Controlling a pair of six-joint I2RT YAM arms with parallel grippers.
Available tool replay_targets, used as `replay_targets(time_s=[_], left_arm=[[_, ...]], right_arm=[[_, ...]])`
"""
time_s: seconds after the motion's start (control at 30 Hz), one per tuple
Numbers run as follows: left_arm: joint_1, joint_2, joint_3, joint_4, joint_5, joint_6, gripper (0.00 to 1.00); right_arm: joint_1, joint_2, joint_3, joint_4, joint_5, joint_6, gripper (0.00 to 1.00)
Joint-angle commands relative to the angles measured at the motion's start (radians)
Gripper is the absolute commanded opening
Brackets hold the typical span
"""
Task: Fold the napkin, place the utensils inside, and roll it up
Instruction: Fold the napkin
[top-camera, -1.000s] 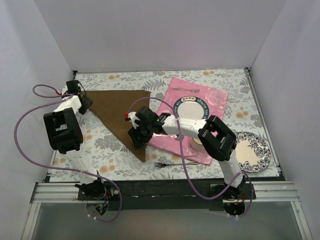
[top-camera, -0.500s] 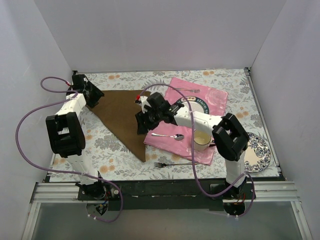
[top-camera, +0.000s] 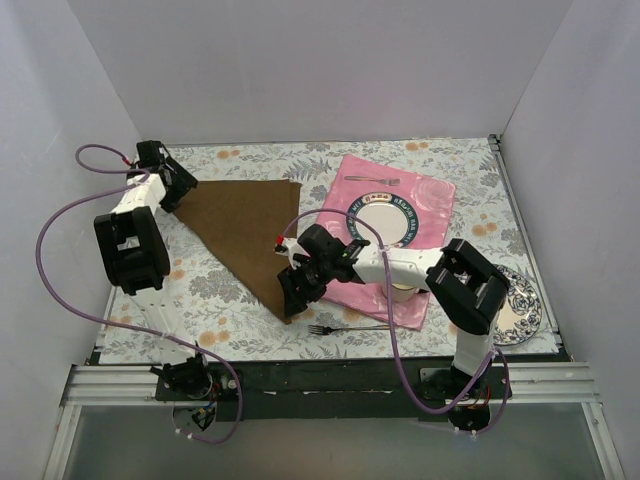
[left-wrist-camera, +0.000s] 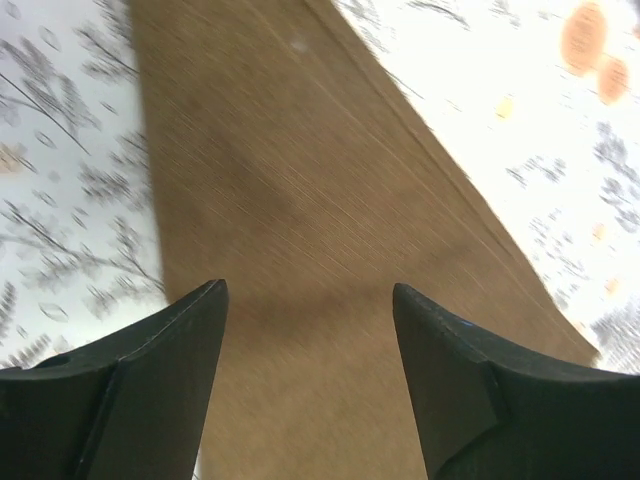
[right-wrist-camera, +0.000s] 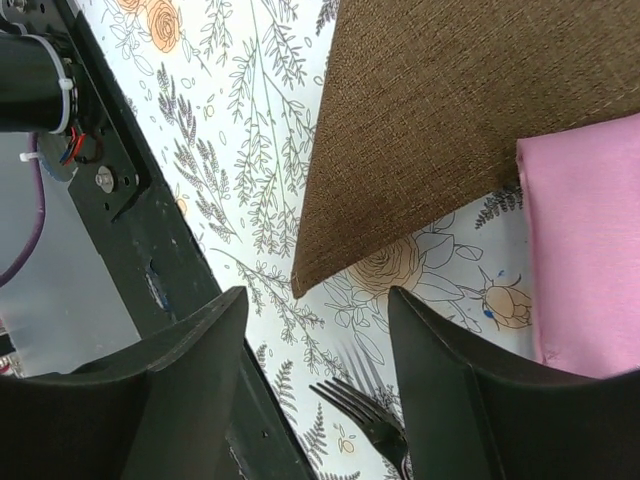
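Note:
The dark brown napkin (top-camera: 248, 225) lies flat as a folded triangle on the floral table, its point toward the front. My left gripper (top-camera: 173, 187) is open over the napkin's far left corner; brown cloth (left-wrist-camera: 300, 200) fills the space between its jaws (left-wrist-camera: 308, 288). My right gripper (top-camera: 298, 290) is open just above the napkin's near point (right-wrist-camera: 420, 130), with the jaws (right-wrist-camera: 318, 295) empty. A silver fork (top-camera: 345, 328) lies on the table in front of it, and its tines (right-wrist-camera: 365, 415) show between the jaws. A second fork (top-camera: 372, 180) lies on the pink mat.
A large pink mat (top-camera: 430, 200) right of the napkin holds a blue-rimmed plate (top-camera: 385, 218) and a cup (top-camera: 402, 291), partly behind my right arm. A floral plate (top-camera: 520, 305) sits at the right edge. The black front rail (right-wrist-camera: 150, 250) is close to my right gripper.
My right gripper has swung from the napkin's right edge down to its near point. My left gripper has shifted slightly back to the far left corner. The napkin has not moved.

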Motion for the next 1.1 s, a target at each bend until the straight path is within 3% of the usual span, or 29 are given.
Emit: replay_targets(time_s=[0.0,0.13,0.17,0.33,0.37,0.47,0.57,0.6,0.63,0.77,0.9,1.07], left_arm=[[0.043,0.051,0.072,-0.033,-0.007,0.047,0.65],[0.049,0.08,0.107,-0.043,0.021,0.041,0.61],[0.049,0.074,0.101,-0.036,0.021,0.036,0.6],[0.036,-0.017,0.011,-0.009,-0.026,0.013,0.61],[0.029,-0.032,-0.004,-0.004,-0.025,0.01,0.61],[0.003,-0.093,-0.058,-0.006,-0.037,0.004,0.62],[-0.024,-0.159,-0.101,-0.006,-0.028,-0.002,0.63],[-0.032,-0.176,-0.104,-0.009,-0.023,-0.002,0.63],[-0.034,-0.201,-0.098,-0.015,-0.023,-0.008,0.64],[-0.053,-0.262,-0.086,-0.058,0.015,-0.06,0.64],[-0.159,-0.325,-0.123,-0.053,0.043,-0.102,0.66],[-0.253,-0.363,-0.153,-0.082,0.098,-0.084,0.67]], right_arm=[[0.008,-0.03,-0.036,0.103,-0.052,0.03,0.64],[0.022,0.011,-0.022,0.12,-0.079,0.038,0.56],[0.031,0.019,-0.016,0.115,-0.087,0.031,0.48],[0.067,0.071,0.053,0.069,-0.101,-0.002,0.33],[0.071,0.077,0.064,0.068,-0.108,-0.004,0.25],[0.071,0.085,0.076,0.055,-0.125,-0.013,0.15],[0.067,0.062,0.101,-0.027,-0.087,-0.068,0.2],[0.062,0.036,0.116,-0.05,-0.058,-0.088,0.28],[0.047,0.019,0.114,-0.073,0.0,-0.094,0.44],[-0.037,-0.041,0.148,-0.075,0.115,-0.099,0.65],[-0.146,0.046,0.312,-0.067,0.232,-0.044,0.67],[-0.257,0.243,0.683,-0.117,0.33,0.004,0.63]])
